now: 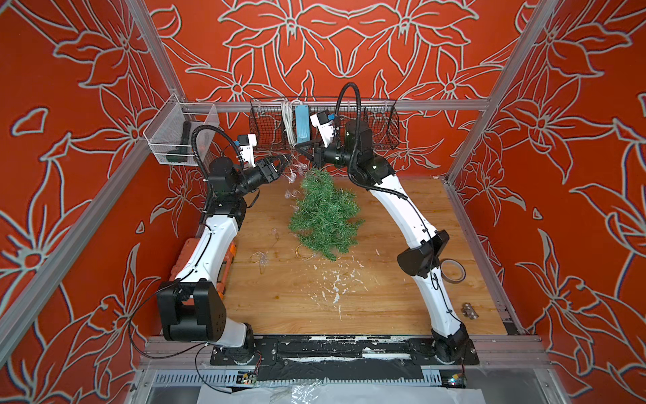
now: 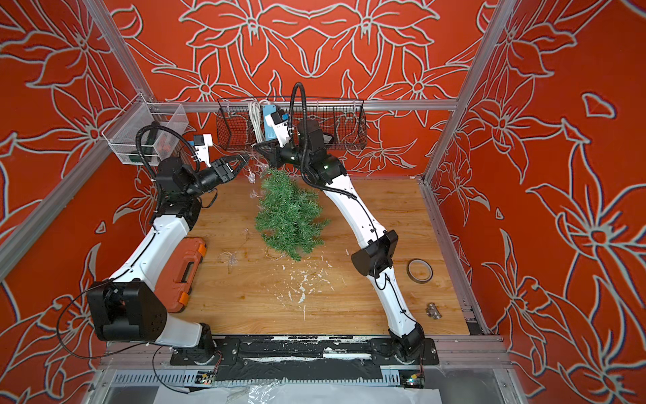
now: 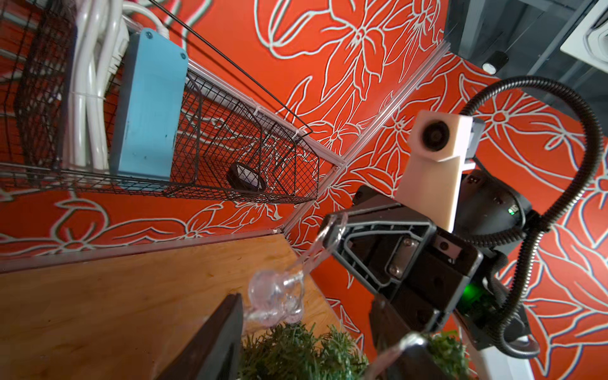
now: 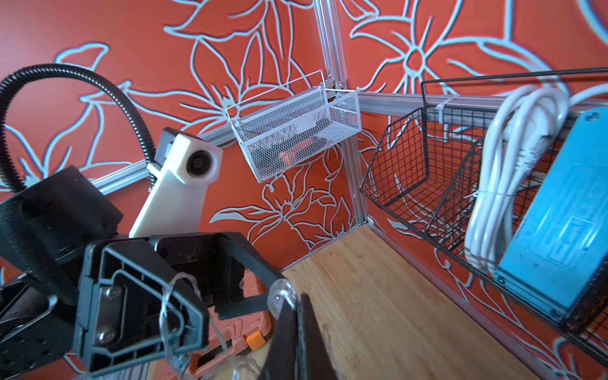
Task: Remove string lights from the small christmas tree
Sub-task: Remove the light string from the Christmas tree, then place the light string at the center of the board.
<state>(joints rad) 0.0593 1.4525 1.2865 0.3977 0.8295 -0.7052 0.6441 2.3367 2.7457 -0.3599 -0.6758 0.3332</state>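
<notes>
Left wrist: string lights (image 3: 274, 296), clear glassy globes on pale wire

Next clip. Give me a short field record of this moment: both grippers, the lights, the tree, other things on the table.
left gripper: open, jaws on either side of the hanging bulbs
right gripper: shut on the string lights
string lights: bulbs hang between the grippers; another stretch lies on the table
small christmas tree: tip by the right gripper; a wire loop lies at its base
also on table: orange case, tape roll, small metal part
</notes>
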